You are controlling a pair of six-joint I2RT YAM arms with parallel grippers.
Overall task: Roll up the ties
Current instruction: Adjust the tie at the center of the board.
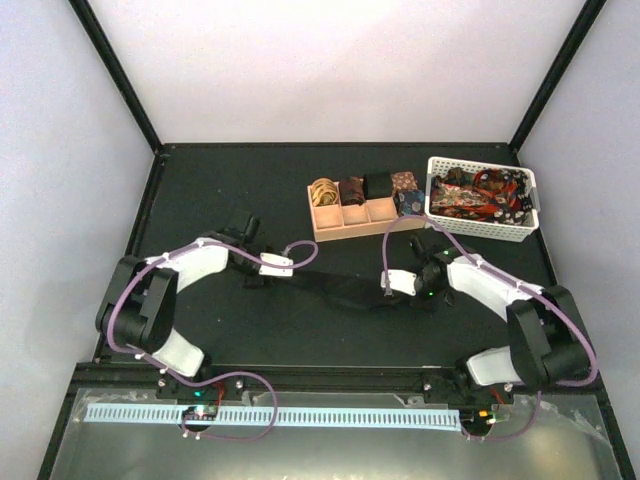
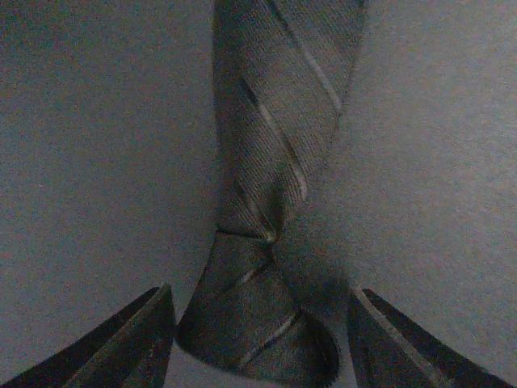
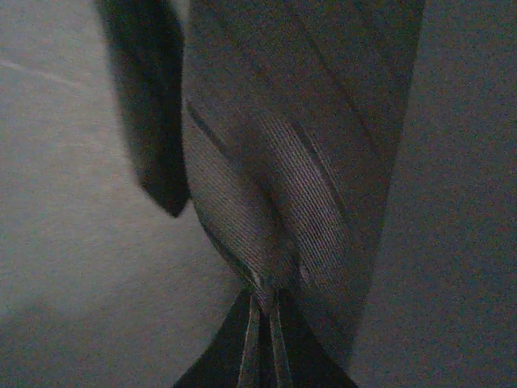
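The table [image 1: 220,200] is black and flat, with plain white walls [image 1: 330,70] around it. A long dark striped tie [image 1: 340,288] lies stretched out on it, on my side of the wooden tray [image 1: 345,232] and well apart from it. My right gripper [image 1: 388,290] is at the end of the tie that sits below the right half of the tray. In my right wrist view my right gripper [image 3: 263,323] is squeezed tight, and it pinches a fold of the tie [image 3: 323,162] between its two tips. A darker strip lies just beside that fold, and I cannot tell what it is. My left gripper [image 1: 290,275] is at the other end of the tie, down and to the left of the tray. In my left wrist view my left gripper [image 2: 258,347] is spread wide. The twisted end of the tie [image 2: 283,121] lies between my two fingers [image 2: 137,339], but they are not squeezing it. The tray holds rolled ties [image 1: 351,188] in its little boxes: gold, brown, black, one with a small pattern and one dark blue. Just to the right of the tray stands a white basket [image 1: 470,230]. It holds a heap of loose ties [image 1: 480,190], red and dark, all tangled together.
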